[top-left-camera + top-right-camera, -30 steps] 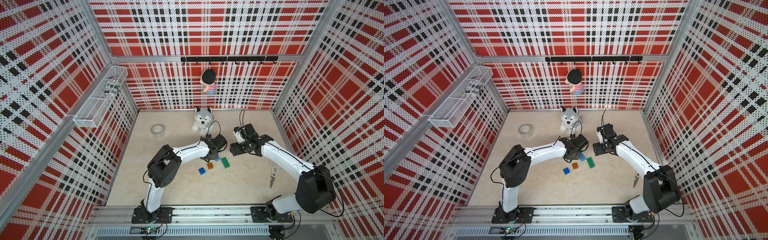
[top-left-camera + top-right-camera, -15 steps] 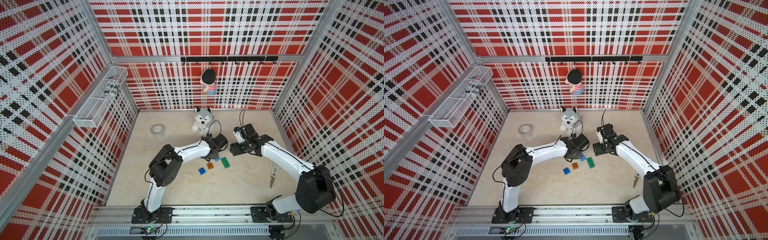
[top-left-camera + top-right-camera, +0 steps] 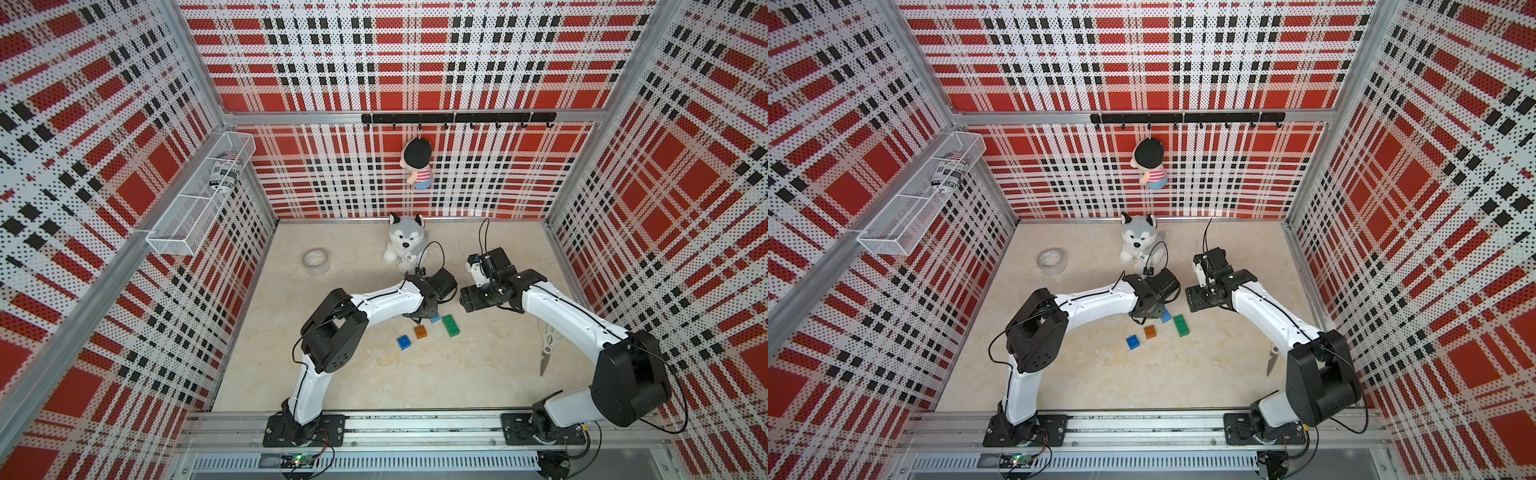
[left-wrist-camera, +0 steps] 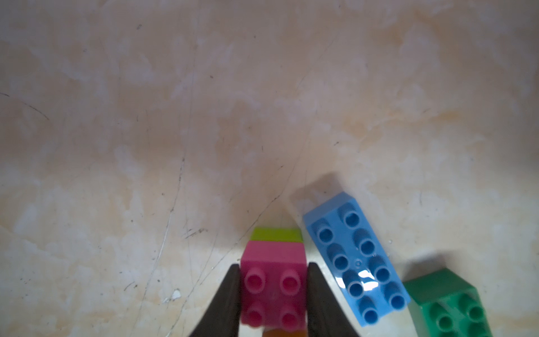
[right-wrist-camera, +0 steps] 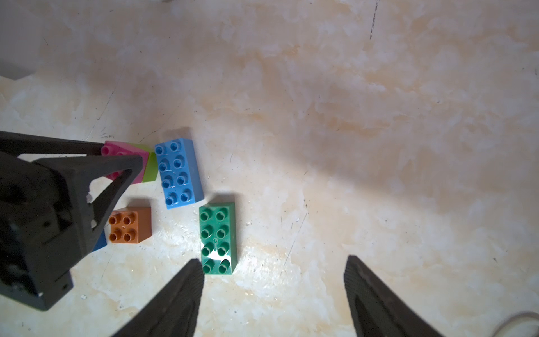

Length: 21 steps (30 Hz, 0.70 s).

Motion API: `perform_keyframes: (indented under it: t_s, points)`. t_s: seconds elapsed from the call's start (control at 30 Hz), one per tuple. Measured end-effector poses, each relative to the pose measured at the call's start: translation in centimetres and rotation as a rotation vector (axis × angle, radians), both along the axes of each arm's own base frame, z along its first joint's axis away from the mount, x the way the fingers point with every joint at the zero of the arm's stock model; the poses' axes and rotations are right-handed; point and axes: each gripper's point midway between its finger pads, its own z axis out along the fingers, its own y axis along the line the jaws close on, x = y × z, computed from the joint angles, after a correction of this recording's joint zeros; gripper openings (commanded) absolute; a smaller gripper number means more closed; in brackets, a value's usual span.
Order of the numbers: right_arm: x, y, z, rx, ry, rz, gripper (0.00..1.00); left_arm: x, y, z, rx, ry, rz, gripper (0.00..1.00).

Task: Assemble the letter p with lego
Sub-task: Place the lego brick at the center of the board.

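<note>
My left gripper is shut on a pink brick that sits studs-up on a lime green brick. This pair is right beside one end of the long light blue brick, which lies flat on the table. The long dark green brick lies a little further on, with the orange brick and the dark blue brick loose nearby. My right gripper hangs open above bare table. One of its fingers is near the dark green brick's end and holds nothing.
A clear tape roll lies at the back left and a husky plush sits by the back wall. Scissors lie under the right arm. A doll hangs on the back wall, and a wire basket is mounted on the left wall.
The left arm's elbow has edged slightly to the right. Its grip on the pink brick is unchanged, and the right arm and the loose bricks have not moved.
</note>
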Motion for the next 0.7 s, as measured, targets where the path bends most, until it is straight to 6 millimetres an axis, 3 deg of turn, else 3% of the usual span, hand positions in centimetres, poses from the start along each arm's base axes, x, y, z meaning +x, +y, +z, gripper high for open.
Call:
perform_keyframes:
  t_s: [0.4,0.7]
  points:
    - [-0.1,-0.1,-0.1,-0.002,0.004,-0.001,0.80,0.0,0.7,-0.4,0.020,-0.022,-0.008,0.04]
    - [-0.1,-0.1,-0.1,-0.002,0.004,-0.001,0.80,0.6,4.8,-0.3,0.041,-0.023,0.056,0.04]
